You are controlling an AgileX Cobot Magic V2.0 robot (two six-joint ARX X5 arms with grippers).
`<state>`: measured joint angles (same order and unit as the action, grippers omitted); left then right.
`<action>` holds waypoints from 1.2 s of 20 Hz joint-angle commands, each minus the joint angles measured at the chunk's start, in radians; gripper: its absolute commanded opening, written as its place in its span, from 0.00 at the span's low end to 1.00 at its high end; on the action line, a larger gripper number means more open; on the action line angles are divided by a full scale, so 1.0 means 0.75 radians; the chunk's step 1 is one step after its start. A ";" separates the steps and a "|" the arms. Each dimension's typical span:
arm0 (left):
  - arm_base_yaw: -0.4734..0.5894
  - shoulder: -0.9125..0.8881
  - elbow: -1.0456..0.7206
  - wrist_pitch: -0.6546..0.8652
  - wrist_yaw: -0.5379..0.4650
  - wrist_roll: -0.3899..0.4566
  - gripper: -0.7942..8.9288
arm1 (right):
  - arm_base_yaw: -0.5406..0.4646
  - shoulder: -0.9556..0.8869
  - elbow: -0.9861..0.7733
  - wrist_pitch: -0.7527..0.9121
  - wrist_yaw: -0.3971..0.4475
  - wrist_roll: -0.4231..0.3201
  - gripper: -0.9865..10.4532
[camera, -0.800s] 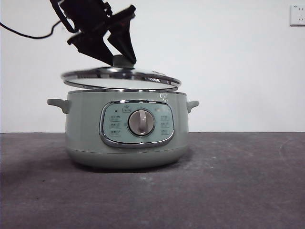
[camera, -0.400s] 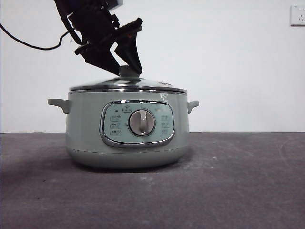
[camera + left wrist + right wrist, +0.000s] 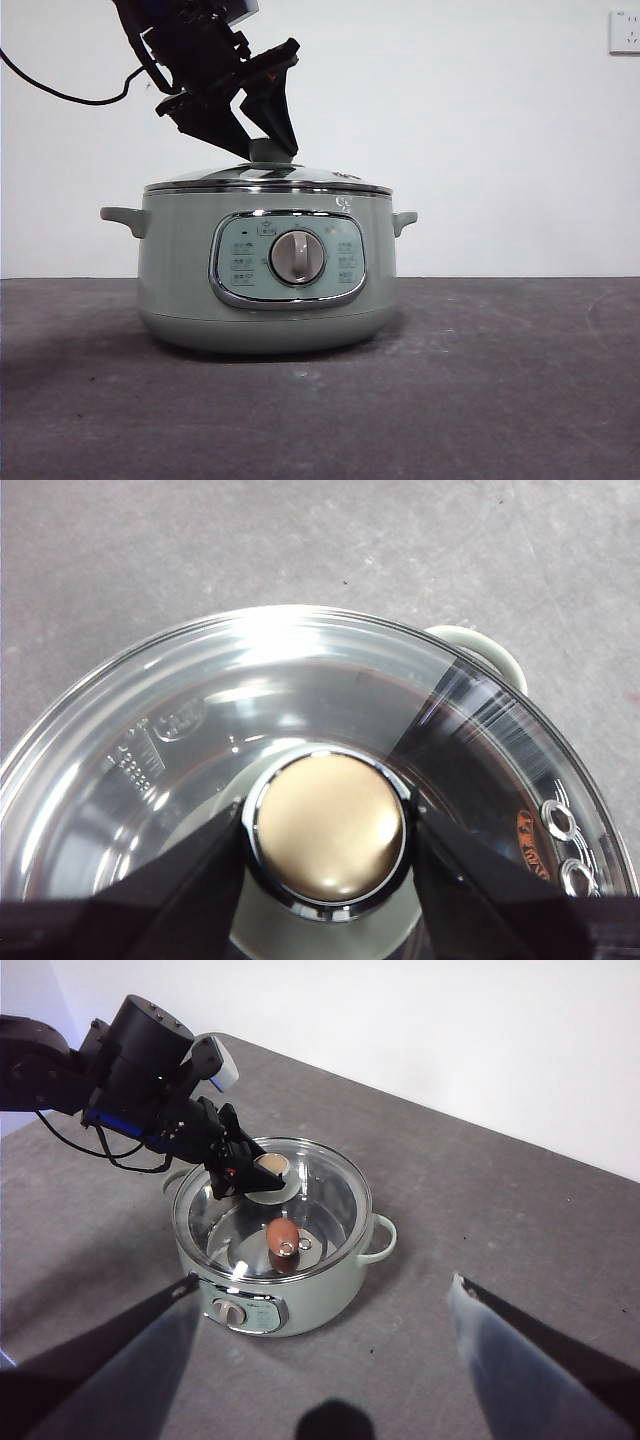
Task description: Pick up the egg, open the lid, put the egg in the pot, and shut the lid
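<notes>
— How did the squat sage-green electric pot [image 3: 268, 290] sit?

— Upright on the table, its chrome-framed control panel and round grey dial facing the front camera, a small handle out at either side.

— And the shallow-domed glass lid with the chrome rim [image 3: 268, 180]?

— It lay level on the pot's rim, closing it, its round knob on top at the centre.

— Where was the small brown-orange oval egg [image 3: 282, 1234]?

— Inside the pot, on its floor, seen through the glass from the right wrist camera, beside the lid's two small metal vent rings.
</notes>
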<state>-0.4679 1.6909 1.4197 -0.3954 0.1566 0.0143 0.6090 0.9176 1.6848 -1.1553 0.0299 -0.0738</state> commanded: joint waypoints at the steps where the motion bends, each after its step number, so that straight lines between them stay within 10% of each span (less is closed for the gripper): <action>1: -0.006 0.008 0.004 -0.013 0.004 -0.031 0.64 | 0.000 0.001 -0.003 -0.004 -0.005 0.018 0.45; 13: -0.005 -0.122 0.004 -0.105 0.004 -0.029 0.64 | 0.001 0.037 -0.003 -0.180 -0.011 0.029 0.44; 19: -0.006 -0.350 0.004 -0.294 0.017 -0.029 0.64 | 0.001 0.089 -0.003 -0.255 -0.220 0.028 0.44; 24: -0.006 -0.638 0.004 -0.618 0.308 -0.024 0.51 | 0.001 0.166 -0.003 -0.287 -0.323 0.028 0.43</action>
<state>-0.4694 1.2079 1.4212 -0.8604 0.3801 -0.0044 0.6090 1.0462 1.6848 -1.3544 -0.2073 -0.0628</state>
